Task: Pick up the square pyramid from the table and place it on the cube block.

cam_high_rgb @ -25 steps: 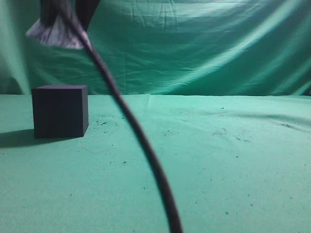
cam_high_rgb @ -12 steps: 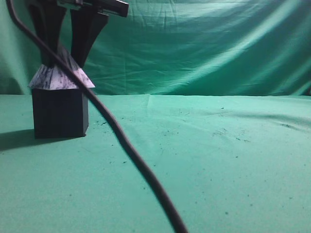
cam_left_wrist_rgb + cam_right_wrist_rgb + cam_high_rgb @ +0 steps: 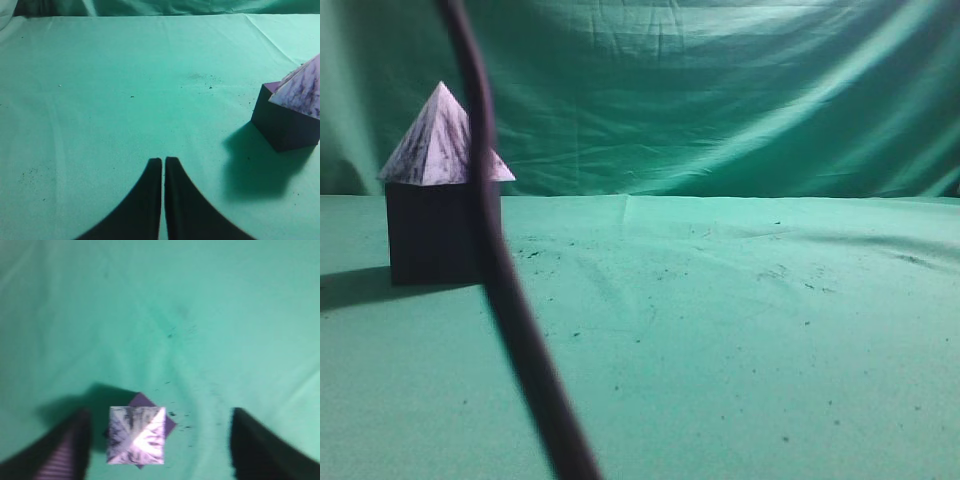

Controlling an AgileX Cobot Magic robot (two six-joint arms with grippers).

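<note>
The marbled white and purple square pyramid [image 3: 435, 145] stands upright on the dark cube block [image 3: 440, 235] at the left of the green table. In the right wrist view the pyramid [image 3: 136, 435] sits turned against the cube [image 3: 169, 421] beneath it. My right gripper [image 3: 159, 450] is open and empty, high above the pyramid, its fingers wide on either side. My left gripper [image 3: 163, 162] is shut and empty over bare cloth. The cube [image 3: 285, 125] and pyramid [image 3: 302, 92] lie to its right in the left wrist view. Neither gripper shows in the exterior view.
A thick black cable [image 3: 505, 290] hangs across the front of the exterior view, partly covering the cube. Green cloth [image 3: 740, 330] covers the table and the backdrop. Small dark specks are scattered on the cloth.
The right gripper let go of the pyramid on the cube and rose out of the exterior view. The cable swung to the left.
</note>
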